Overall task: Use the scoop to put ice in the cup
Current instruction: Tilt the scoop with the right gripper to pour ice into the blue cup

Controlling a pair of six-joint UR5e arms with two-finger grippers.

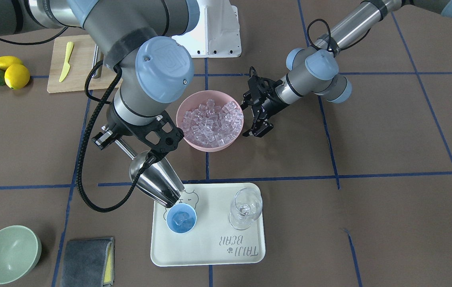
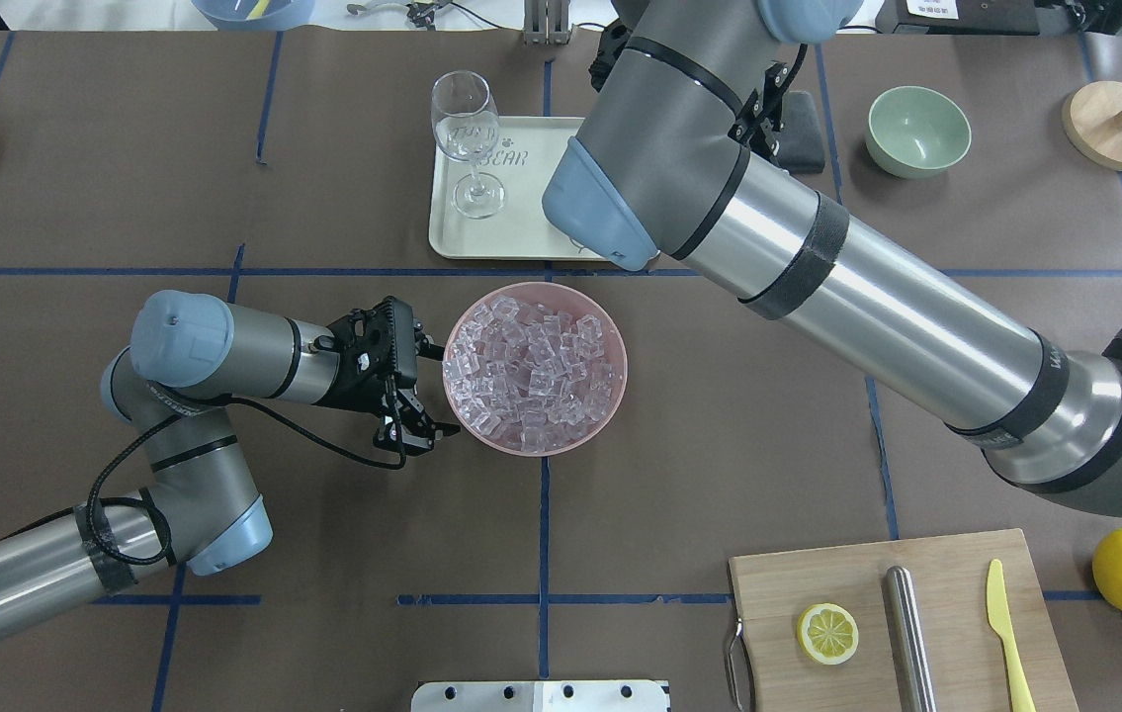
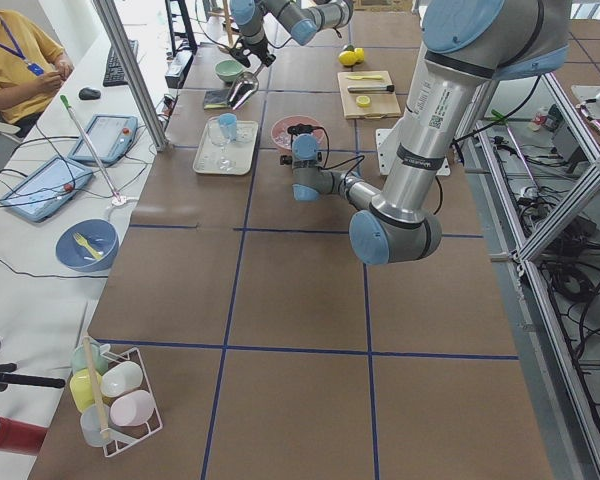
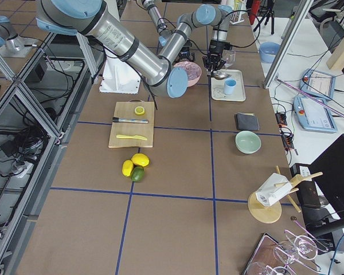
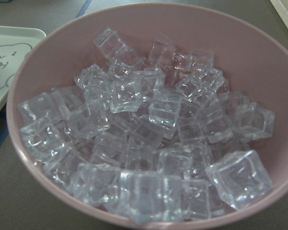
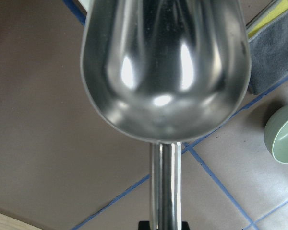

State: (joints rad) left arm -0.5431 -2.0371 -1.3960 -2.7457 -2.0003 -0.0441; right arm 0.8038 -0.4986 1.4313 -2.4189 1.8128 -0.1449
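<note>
My right gripper (image 1: 150, 156) is shut on the thin rod handle of the steel scoop (image 1: 156, 179). The scoop tilts mouth-down, its lip just above the rim of the light-blue cup (image 1: 181, 218). The cup stands on the white tray (image 1: 210, 247) with a few ice cubes (image 1: 180, 218) inside. The right wrist view shows the scoop's trough (image 6: 165, 72) empty. More ice (image 2: 533, 368) fills the pink bowl (image 2: 621, 381). My left gripper (image 2: 412, 388) is open beside the bowl's rim, holding nothing. The right arm hides the cup in the overhead view.
A clear wine glass (image 1: 245, 208) stands on the tray beside the cup. A pale-green bowl (image 1: 9, 254) and a grey cloth (image 1: 86, 262) lie beyond the tray's end. A cutting board (image 2: 902, 623) with a knife, a steel rod and a lemon slice sits near the robot's right.
</note>
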